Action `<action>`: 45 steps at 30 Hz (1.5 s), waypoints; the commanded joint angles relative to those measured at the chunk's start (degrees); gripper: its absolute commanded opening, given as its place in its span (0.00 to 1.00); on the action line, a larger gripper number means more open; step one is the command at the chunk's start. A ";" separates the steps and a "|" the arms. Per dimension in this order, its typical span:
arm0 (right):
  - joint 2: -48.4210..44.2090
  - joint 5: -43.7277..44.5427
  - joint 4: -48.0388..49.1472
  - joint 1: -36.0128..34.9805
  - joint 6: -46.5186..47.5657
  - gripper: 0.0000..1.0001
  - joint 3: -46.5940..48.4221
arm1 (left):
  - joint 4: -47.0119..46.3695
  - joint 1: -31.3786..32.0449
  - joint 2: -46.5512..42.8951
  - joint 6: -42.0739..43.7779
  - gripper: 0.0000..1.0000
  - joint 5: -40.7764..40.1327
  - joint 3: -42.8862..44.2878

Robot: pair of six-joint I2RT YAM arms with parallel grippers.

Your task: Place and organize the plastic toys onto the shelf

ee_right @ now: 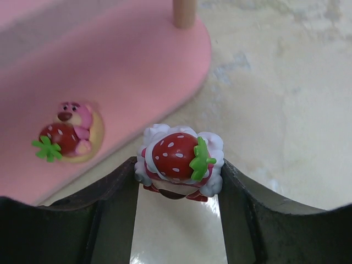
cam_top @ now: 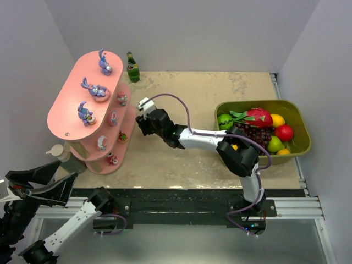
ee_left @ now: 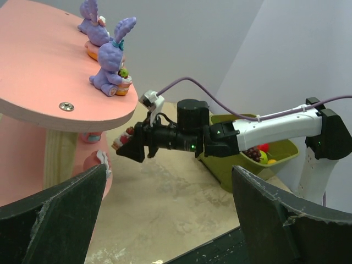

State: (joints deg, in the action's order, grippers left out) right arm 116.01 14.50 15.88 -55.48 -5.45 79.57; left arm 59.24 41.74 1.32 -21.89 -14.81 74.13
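Observation:
The salmon-pink shelf (cam_top: pixel 69 113) stands at the left, with three purple bunny toys (cam_top: pixel 94 89) on its top tier and several tiny toys (cam_top: pixel 113 117) on the lower tiers. My right gripper (ee_right: pixel 179 173) is shut on a strawberry cake toy (ee_right: pixel 179 159) and holds it just off the edge of a low tier (ee_right: pixel 137 71), where a pink bear toy (ee_right: pixel 66 135) sits. In the top view it (cam_top: pixel 140 126) reaches toward the shelf's right side. My left gripper (cam_top: pixel 67 170) is open and empty at the near left; it also shows in its own wrist view (ee_left: pixel 170 187).
A green bottle (cam_top: pixel 132 67) stands behind the shelf. An olive-green tub (cam_top: pixel 300 118) of fake fruits (cam_top: pixel 258 118) sits at the right. A grey-green bottle with a white pump top (cam_top: pixel 58 151) stands by the shelf's near left. Walls close in on three sides.

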 commanded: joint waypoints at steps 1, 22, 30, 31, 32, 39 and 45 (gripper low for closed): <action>3.87 -12.56 1.53 2.57 8.70 0.00 7.60 | -1.32 -0.16 -0.09 1.41 0.99 -0.66 -0.39; 17.32 -25.14 1.61 4.77 12.49 0.00 21.41 | -2.03 -0.16 0.35 2.73 0.99 -1.80 -1.79; 19.34 -27.16 2.58 4.77 11.52 0.00 22.82 | -2.29 -0.25 0.26 2.73 1.00 -1.63 -1.71; 19.52 -27.16 2.75 4.77 11.34 0.00 23.00 | -2.20 -0.25 0.26 2.73 1.00 -1.63 -1.71; 20.13 -27.16 2.49 4.77 11.17 0.00 23.61 | -2.29 -0.25 0.26 2.73 0.99 -1.63 -1.71; 21.45 -27.42 3.89 4.77 9.50 0.01 24.32 | -2.11 -0.25 0.17 2.91 1.00 -1.72 -1.62; 22.07 -28.39 5.74 4.68 8.53 0.06 24.32 | -2.11 -0.16 0.17 3.26 1.00 -2.07 -1.79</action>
State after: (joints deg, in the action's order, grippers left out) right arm 137.64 -11.75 16.29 -50.39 4.40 100.92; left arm 59.18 41.74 1.32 -20.32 -16.71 72.42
